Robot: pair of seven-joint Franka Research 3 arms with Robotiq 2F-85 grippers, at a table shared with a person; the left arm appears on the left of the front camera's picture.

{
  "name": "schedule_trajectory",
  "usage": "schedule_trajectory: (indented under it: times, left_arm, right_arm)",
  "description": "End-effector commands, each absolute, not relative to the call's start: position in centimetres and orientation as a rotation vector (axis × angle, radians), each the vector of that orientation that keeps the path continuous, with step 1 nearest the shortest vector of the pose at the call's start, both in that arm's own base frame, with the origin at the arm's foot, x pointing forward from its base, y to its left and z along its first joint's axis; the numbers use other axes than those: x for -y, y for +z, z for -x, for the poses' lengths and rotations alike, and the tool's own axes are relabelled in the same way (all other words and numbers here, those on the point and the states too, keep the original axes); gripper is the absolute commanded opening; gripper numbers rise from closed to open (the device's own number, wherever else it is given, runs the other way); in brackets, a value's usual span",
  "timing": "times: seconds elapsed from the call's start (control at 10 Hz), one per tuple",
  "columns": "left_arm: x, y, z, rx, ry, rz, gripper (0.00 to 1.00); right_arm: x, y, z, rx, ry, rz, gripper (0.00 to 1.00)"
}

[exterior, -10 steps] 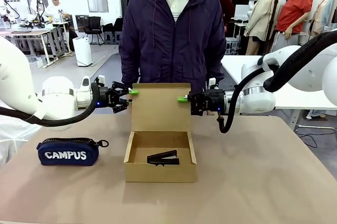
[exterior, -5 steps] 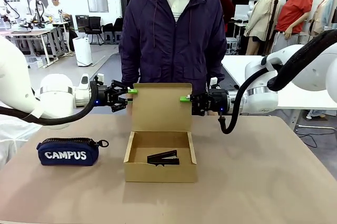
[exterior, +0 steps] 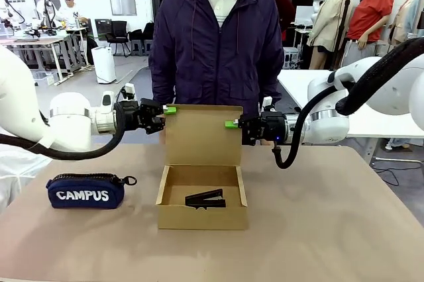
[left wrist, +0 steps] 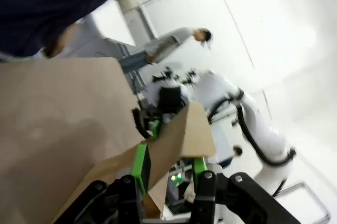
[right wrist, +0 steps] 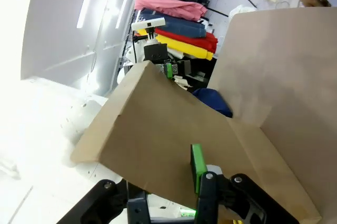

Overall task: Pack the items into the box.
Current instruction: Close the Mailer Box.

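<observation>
box: the brown cardboard box (exterior: pixel 201 197) sits mid-tabletop, open at the top, its hinged lid flap (exterior: pixel 203 135) standing upright along the far wall, at 12 o'clock from the cavity.
item inside: a black-grey wedge-shaped tool (exterior: pixel 205 198) lies flat on the box floor, long axis running 9 to 3 o'clock, a little toward the 3 o'clock side.
other item: the yellow-and-black knife cannot be made out anywhere in these views.
left gripper: the left gripper (exterior: pixel 169 110) is at the flap's upper corner on the 9 o'clock side; in the left wrist view its green pads (left wrist: pixel 140 161) sit on either side of the cardboard edge, clamped on the lid flap.
right gripper: the right gripper (exterior: pixel 231 124) is at the flap's edge on the 3 o'clock side, a little lower than the left; in the right wrist view one green pad (right wrist: pixel 197 167) presses the cardboard face, so it looks clamped on the flap too, though the second pad is hidden.
key relation: the flap's long axis runs 9 to 3 o'clock between the two grippers, hinge below them; the cavity lies toward 6 o'clock, so closing likely means swinging the top edge that way and down, both arms together.
nearer arm: neither; each holds its own end.
bystanders: a person (exterior: pixel 217 44) stands just behind the flap; the navy pouch (exterior: pixel 86 191) lies well apart at 9 o'clock.
</observation>
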State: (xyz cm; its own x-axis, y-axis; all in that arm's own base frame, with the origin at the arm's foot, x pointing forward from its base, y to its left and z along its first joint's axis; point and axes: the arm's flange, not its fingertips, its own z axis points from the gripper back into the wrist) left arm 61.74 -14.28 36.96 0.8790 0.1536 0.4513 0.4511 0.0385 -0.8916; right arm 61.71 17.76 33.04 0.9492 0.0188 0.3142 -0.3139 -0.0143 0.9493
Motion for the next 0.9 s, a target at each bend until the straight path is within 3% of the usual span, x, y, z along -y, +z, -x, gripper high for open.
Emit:
schedule_trajectory:
  times: [0.0,0.3,0.6,0.8]
  left_arm:
    - [13.6,35.2,-61.0,0.553,-0.477,1.551,0.43]
    - [13.1,33.7,-59.9,0.568,-0.612,1.481,0.43]
    - [13.6,33.1,-58.5,0.789,-0.751,1.437,0.43]
    - [14.7,32.2,-56.7,0.933,-0.79,1.452,0.43]
  right_arm:
    - [-18.0,32.7,-61.5,0.263,0.374,-1.587,0.4]
    - [-18.5,32.8,-60.3,0.302,0.493,-1.579,0.4]
    - [-19.2,32.3,-57.3,0.306,0.712,-1.504,0.4]
    - [-19.5,31.0,-56.0,0.414,0.915,-1.344,0.4]
